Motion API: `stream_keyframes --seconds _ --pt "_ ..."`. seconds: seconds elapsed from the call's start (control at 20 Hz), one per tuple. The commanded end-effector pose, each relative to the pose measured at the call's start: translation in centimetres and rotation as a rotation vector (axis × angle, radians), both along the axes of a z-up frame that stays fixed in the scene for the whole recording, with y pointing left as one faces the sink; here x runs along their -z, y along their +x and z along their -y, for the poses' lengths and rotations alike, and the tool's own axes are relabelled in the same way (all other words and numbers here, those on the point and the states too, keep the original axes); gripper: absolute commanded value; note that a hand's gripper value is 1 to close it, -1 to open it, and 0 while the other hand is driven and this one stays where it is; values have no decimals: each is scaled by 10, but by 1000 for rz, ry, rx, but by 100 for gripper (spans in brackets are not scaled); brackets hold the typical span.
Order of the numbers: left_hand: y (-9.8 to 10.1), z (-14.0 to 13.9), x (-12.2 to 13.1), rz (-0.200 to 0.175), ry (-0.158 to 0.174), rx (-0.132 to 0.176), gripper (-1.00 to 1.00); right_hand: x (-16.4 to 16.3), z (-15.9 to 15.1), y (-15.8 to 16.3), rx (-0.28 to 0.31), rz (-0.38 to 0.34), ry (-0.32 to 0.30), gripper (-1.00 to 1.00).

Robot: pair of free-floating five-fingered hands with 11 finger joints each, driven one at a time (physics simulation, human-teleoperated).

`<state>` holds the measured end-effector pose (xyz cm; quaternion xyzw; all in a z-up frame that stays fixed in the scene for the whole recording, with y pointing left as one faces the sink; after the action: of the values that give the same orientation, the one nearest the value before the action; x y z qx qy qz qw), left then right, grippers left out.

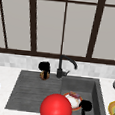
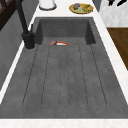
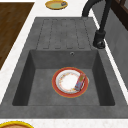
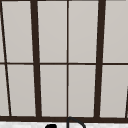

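Blocking the sink [image 1: 27, 90], a red ball [image 1: 56, 108]; plate [image 1: 73, 100] beside right robot hand [image 1: 85, 105], grip unclear.

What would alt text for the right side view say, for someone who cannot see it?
A red-rimmed white plate lies flat in the grey sink basin, with a small sponge-like block resting on its right edge. Behind the basin are a ribbed draining board and a black faucet.
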<state>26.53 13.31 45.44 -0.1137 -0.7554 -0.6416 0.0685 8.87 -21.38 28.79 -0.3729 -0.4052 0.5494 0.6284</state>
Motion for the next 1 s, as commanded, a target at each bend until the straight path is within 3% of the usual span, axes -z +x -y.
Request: stream_keyframes --seconds 0.0,0.8,0.95 --pt "-2 31 14 15 9 0 100 0 0 0 0 0 0 0" --pt "-6 159 68 24 12 -2 100 0 0 0 0 0 0 0" --pt "-9 184 82 8 14 -2 100 0 0 0 0 0 0 0"
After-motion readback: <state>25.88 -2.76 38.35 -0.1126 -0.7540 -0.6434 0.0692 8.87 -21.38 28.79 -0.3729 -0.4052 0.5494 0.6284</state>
